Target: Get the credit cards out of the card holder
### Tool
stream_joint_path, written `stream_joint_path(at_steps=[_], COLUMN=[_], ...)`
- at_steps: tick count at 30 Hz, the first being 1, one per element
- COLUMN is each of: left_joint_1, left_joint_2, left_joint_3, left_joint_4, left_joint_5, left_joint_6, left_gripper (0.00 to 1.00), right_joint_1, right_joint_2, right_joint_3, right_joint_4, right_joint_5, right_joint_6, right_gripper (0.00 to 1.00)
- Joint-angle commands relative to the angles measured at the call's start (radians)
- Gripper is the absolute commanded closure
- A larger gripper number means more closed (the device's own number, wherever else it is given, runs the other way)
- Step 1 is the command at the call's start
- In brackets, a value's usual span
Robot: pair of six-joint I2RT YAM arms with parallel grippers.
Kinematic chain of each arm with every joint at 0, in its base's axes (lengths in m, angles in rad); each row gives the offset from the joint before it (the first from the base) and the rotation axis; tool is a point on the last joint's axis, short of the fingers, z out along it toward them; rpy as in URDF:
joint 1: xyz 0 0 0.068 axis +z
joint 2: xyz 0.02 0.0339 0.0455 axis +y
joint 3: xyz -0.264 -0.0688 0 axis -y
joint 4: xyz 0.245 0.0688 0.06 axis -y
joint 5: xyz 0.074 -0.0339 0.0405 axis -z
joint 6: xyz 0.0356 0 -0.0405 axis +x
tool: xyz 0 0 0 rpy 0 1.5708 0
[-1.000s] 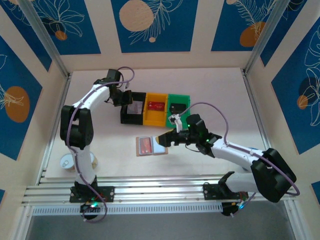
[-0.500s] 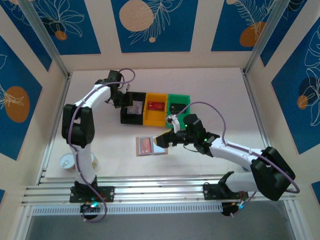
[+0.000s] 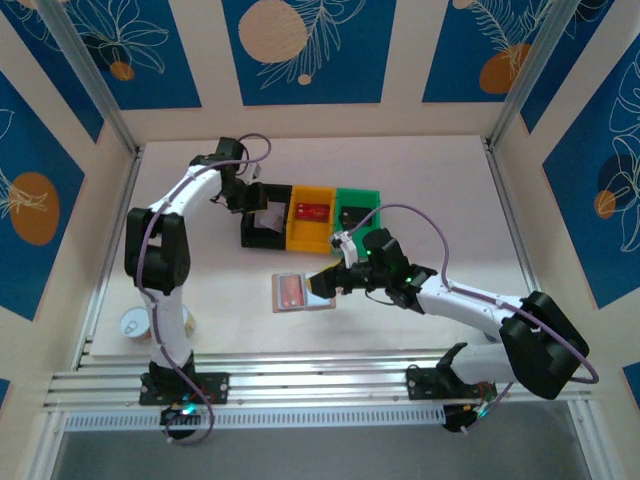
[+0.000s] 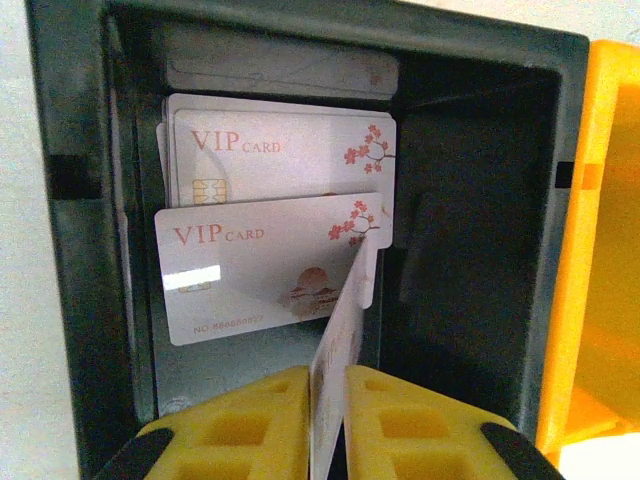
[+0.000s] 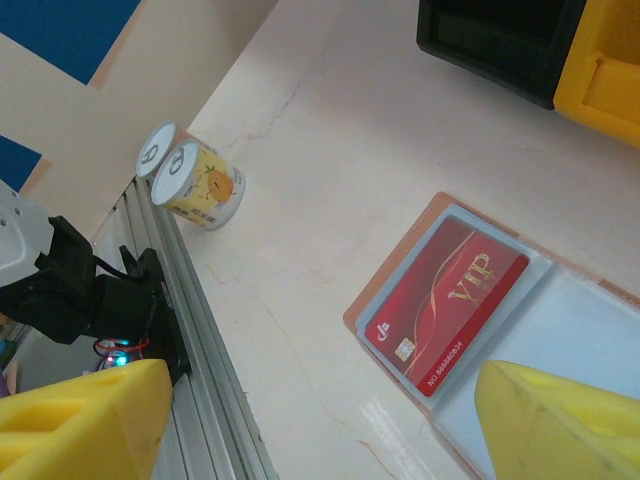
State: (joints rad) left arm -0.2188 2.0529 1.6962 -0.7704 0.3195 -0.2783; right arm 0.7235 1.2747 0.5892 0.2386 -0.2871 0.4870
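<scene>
Holder [image 5: 590, 330] lies under the wide right gripper [image 5: 320, 420]. Left gripper's [image 4: 328, 420] pinched white card [image 4: 335, 370] may snag on stacked cards [image 4: 280, 150].

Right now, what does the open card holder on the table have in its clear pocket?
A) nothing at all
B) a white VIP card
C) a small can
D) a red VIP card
D: the right wrist view shows a red VIP card lying inside a clear pocket of the opened card holder on the table.
</scene>
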Motion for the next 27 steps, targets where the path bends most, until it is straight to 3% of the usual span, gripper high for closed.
stream_joint_path(at_steps=[1,16,21,27], left_joint_1=[-0.002,-0.005,-0.033,-0.119], left_joint_2=[0.015,-0.070,-0.223,-0.448], left_joint_3=[0.037,0.103,-0.027,-0.295], left_joint_4=[-0.042,-0.085,-0.020,0.059], left_joint_5=[-0.010,-0.025,-0.036,-0.109], left_joint_6=[0.023,0.014,-0.053,-0.151], left_gripper=[0.82,0.74,0.65,0.58], right_joint_1=[0.008,0.014,0.013,0.011], right_joint_2=[0.011,0.013,0.014,0.023], right_joint_3=[0.033,0.039,0.041,0.053], right_joint_4=[-0.018,-0.026,-0.032,-0.055], right_joint_5=[0.009,0.012,0.016,0.015], right_joint_6=[-0.025,-0.034,-0.034,-0.021], right_gripper=[0.20,0.19,0.21,0.25])
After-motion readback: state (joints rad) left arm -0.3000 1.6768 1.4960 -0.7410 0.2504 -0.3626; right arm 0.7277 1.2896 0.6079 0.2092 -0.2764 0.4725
